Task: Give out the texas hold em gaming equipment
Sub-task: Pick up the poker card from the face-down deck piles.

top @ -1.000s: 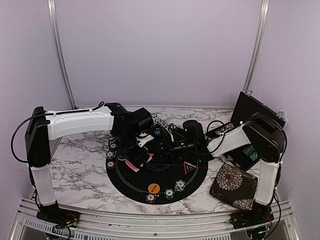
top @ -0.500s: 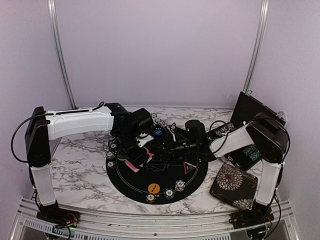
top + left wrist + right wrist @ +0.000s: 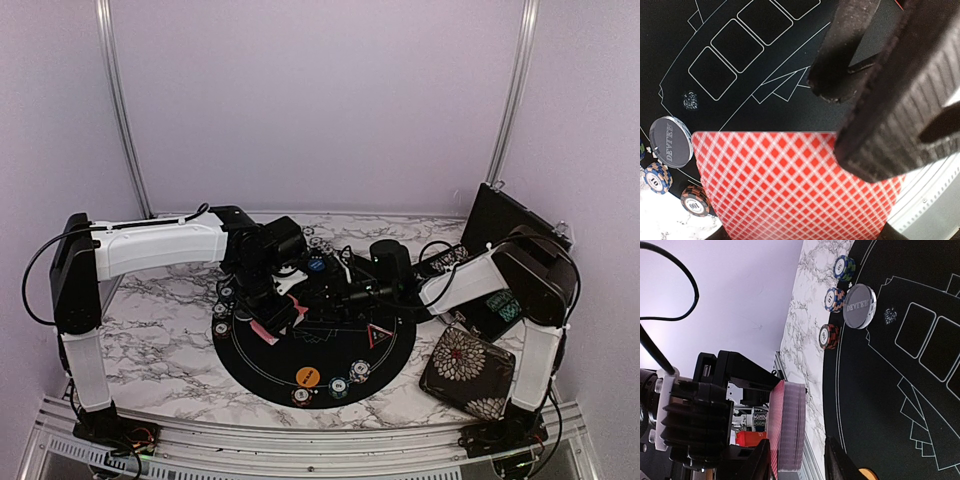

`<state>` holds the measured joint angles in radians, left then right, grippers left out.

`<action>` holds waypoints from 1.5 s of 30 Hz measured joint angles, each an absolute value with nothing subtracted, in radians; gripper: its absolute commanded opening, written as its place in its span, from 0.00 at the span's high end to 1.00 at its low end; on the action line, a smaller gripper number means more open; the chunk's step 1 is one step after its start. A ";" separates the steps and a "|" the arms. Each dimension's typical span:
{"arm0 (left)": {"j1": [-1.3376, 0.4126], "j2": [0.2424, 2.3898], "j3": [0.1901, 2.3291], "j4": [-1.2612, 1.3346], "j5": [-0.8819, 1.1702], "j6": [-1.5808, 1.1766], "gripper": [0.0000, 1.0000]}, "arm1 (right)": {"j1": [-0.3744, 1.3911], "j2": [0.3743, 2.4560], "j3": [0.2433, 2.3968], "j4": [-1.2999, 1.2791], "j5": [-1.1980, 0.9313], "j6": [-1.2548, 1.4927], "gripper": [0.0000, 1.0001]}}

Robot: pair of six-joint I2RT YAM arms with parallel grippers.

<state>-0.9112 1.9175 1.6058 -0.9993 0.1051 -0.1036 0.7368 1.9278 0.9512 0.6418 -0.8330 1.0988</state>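
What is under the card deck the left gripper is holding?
Visible there: black poker mat with white card outlines, plus a silver dealer button and striped chips beside the card deck. Whatever lies straight below the deck is covered by it.

R end effector (image 3: 335,292) nudged right, away from card deck (image 3: 789,427)
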 measured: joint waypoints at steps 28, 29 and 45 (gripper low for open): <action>-0.903 1.917 1.606 -1.000 0.103 -0.097 0.48 | 0.737 1.877 0.948 0.560 -0.801 1.043 0.77; -0.902 1.917 1.606 -1.000 0.103 -0.097 0.48 | 0.738 1.877 0.945 0.562 -0.801 1.044 0.77; -0.900 1.918 1.604 -1.008 0.104 -0.097 0.48 | 0.747 1.877 0.930 0.569 -0.801 1.061 0.83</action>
